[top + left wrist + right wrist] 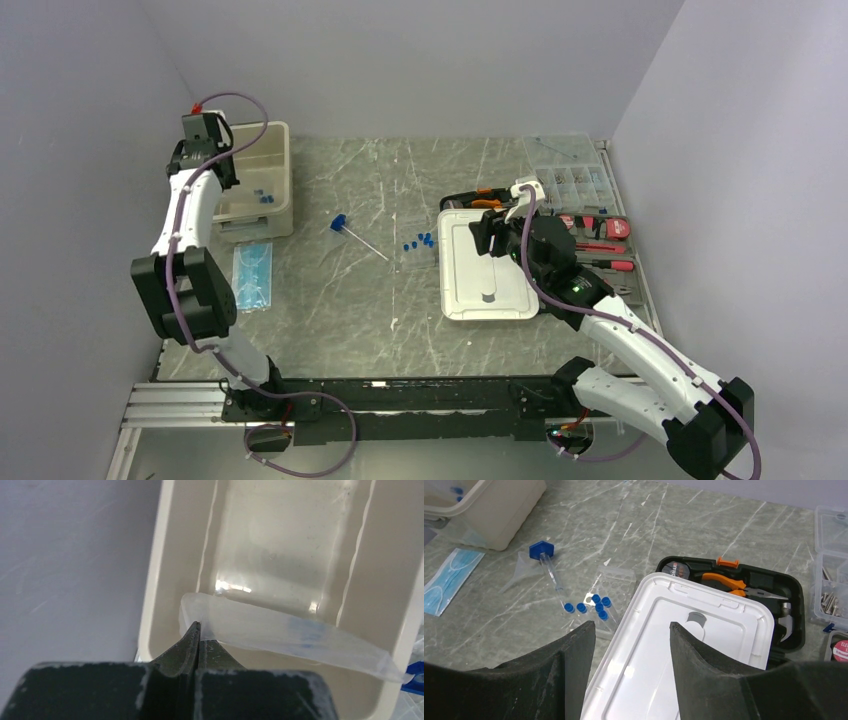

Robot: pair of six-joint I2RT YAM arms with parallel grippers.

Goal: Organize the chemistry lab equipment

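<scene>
My left gripper (197,630) is shut on the corner of a long translucent, faintly blue piece (300,637) and holds it over the beige bin (157,580). In the top view the left gripper (218,160) is at the bin's left rim (275,218); a few tiny blue caps (262,197) lie inside. More blue caps (420,241) and a thin clear rod (365,243) with a blue end lie mid-table. The right wrist view shows the caps (594,605), the rod (551,575) and a flat clear perforated rack (616,585). My right gripper (631,627) is open and empty above a white lid (694,645).
A light-blue packet (252,275) lies in front of the bin. The white lid (485,275) lies right of centre, overlapping a black case of orange-handled tools (478,198). A clear compartmented parts box (570,175) and loose tools (600,245) line the right edge.
</scene>
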